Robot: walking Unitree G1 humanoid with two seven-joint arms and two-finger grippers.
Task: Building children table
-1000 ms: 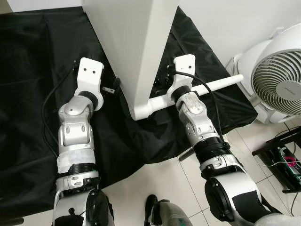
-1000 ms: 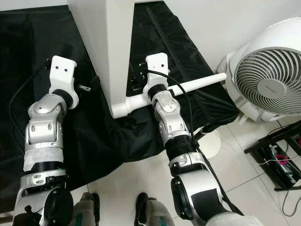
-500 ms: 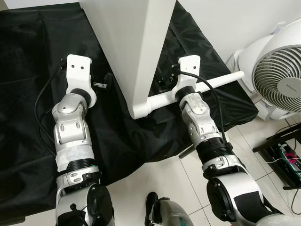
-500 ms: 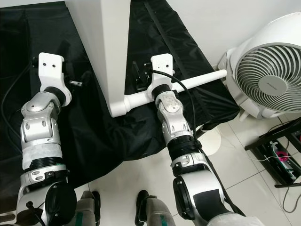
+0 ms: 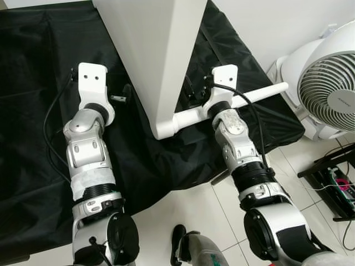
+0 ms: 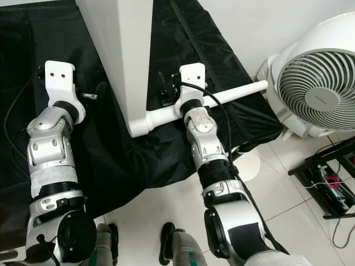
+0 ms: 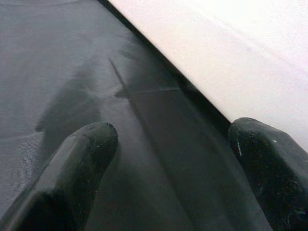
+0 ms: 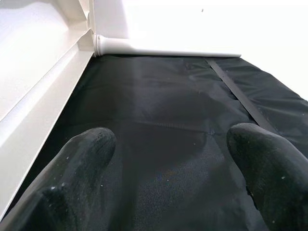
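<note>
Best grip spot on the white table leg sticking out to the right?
Likely mid-shaft on the white table leg, from above with the right gripper. The leg is a round rod lying about level over the black cloth; its inner end joins the tabletop, its free end points at the fan.

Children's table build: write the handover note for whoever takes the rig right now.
Left tool: open, empty, low over the black cloth on the tabletop's left side.
Right tool: open, empty, on the tabletop's right side, above the cloth, near the attached leg.
White tabletop stands on edge on the cloth between both arms.
Done: one white leg is fitted at the near corner, sticking out toward the fan; another leg is fitted at the far corner.
Left: remaining legs; none are seen loose. Nothing is gripped.
</note>
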